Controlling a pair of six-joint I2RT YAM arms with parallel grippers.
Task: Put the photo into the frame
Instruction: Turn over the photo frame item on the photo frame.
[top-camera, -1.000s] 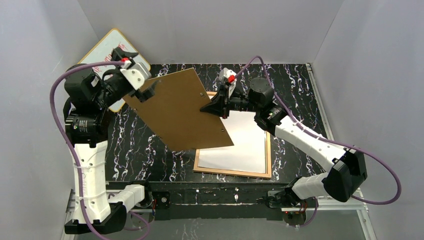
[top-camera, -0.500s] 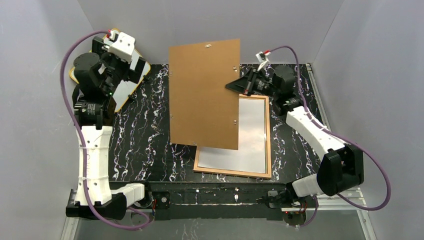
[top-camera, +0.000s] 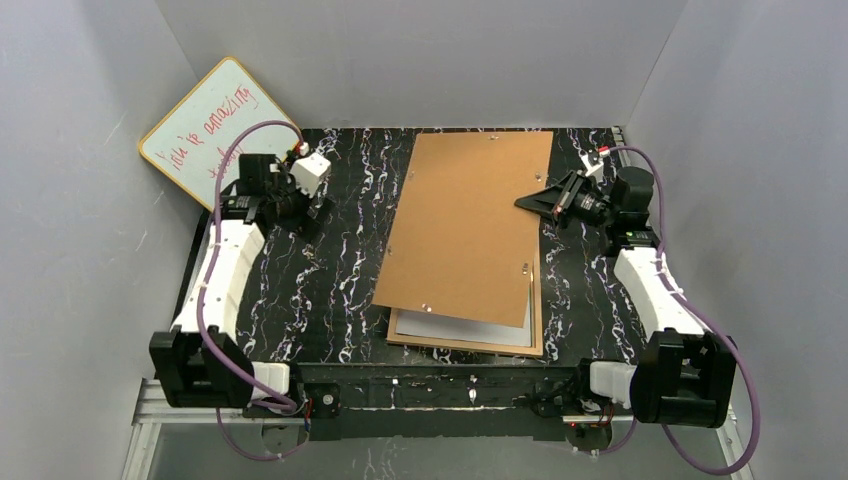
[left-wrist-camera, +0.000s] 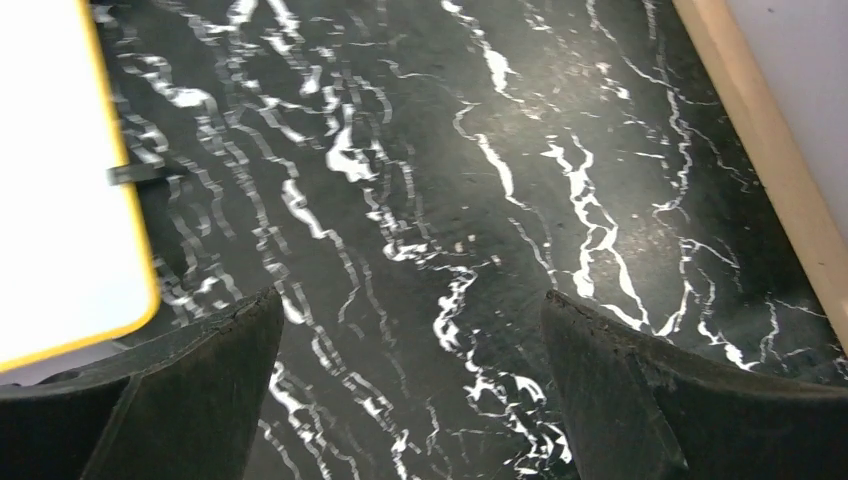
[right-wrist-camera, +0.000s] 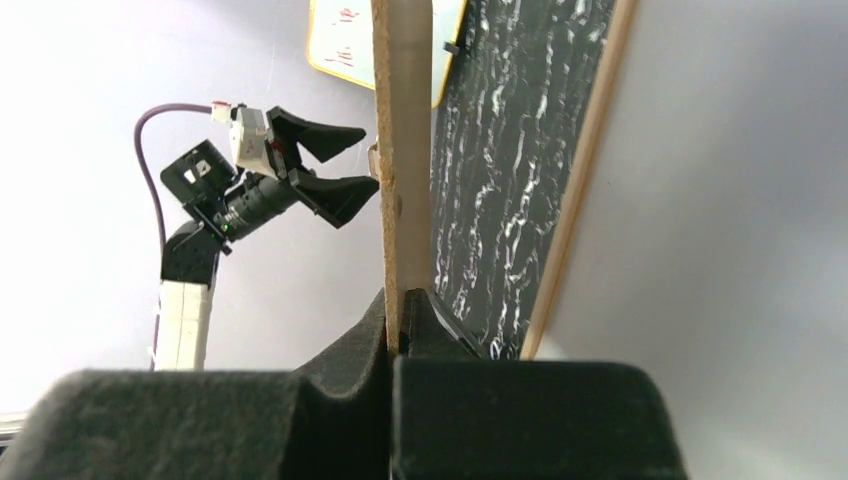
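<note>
Black marbled table (top-camera: 330, 285); frame (top-camera: 465, 346) lies on it.

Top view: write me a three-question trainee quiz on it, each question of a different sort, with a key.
1. True or false: the left gripper is holding the brown board.
2. Where is the whiteboard? A) far left corner, against the wall. B) near right corner. C) flat under the board.
3. Fill in: seen from above, the brown board covers most of the wooden ____.

Key
1. False: it is open over bare table, and the right gripper pinches the board's right edge.
2. A.
3. frame.
</note>
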